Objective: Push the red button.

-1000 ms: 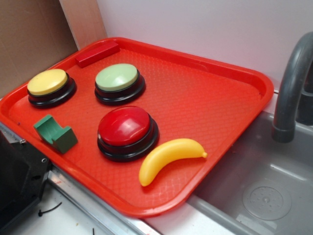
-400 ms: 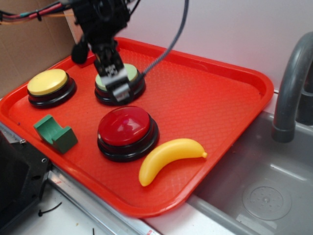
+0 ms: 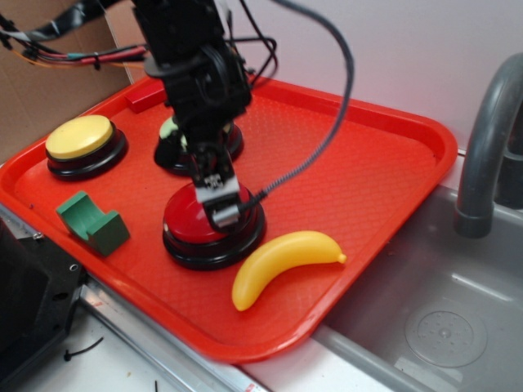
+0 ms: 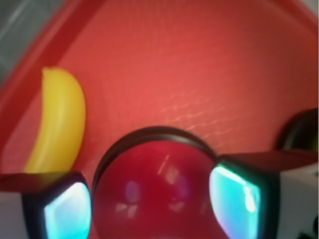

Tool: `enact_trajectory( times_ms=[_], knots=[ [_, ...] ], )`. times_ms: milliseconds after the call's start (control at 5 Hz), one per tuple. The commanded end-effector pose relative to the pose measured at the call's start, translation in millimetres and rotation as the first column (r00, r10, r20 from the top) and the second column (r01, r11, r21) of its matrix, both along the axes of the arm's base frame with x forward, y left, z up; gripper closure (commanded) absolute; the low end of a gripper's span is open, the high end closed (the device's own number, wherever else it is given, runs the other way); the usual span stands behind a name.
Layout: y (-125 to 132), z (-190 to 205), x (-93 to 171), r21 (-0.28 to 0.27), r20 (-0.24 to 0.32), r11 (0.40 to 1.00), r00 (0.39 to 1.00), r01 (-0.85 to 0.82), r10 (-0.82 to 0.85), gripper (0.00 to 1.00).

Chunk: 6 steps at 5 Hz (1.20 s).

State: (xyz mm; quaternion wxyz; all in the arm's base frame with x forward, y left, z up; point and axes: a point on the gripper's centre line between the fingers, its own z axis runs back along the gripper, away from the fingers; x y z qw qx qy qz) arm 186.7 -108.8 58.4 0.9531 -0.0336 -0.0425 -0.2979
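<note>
Black and spread apart, the pincer (image 3: 219,204) holds nothing; the wrist view shows its fingers (image 4: 239,191) straddling the red button (image 4: 157,191). It sits low over the dome's top, though I cannot tell whether it touches. By my reading the approach is done and the press itself is left. The arm (image 3: 196,73) reaches down steeply from the upper left. The button stands near the front of the red tray (image 3: 368,163), just beside a banana (image 3: 282,263).
</note>
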Motion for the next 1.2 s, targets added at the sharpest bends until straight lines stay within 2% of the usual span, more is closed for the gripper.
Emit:
enact_trajectory(
  times_ms=[0, 200, 400, 600, 800, 1000],
  knots=[
    [-13.9, -8.9, -0.1, 0.084, -0.07, 0.993, 0.995, 0.077, -0.071, 0.0],
    [-13.2, 1.4, 2.0, 0.101, -0.062, 0.991, 0.995, 0.088, -0.082, 0.0],
    [-7.8, 30.2, 4.8, 0.097, -0.009, 0.99, 0.994, 0.106, -0.106, 0.0],
    [1.8, 51.9, 1.4, 0.08, 0.041, 0.995, 0.997, 0.058, -0.061, 0.0],
    [11.7, 58.2, -5.6, 0.047, 0.058, 0.999, 0.998, 0.006, -0.009, 0.0],
    [15.0, 66.9, -10.1, 0.055, 0.062, 0.998, 0.998, -0.014, 0.01, 0.0]
  ],
)
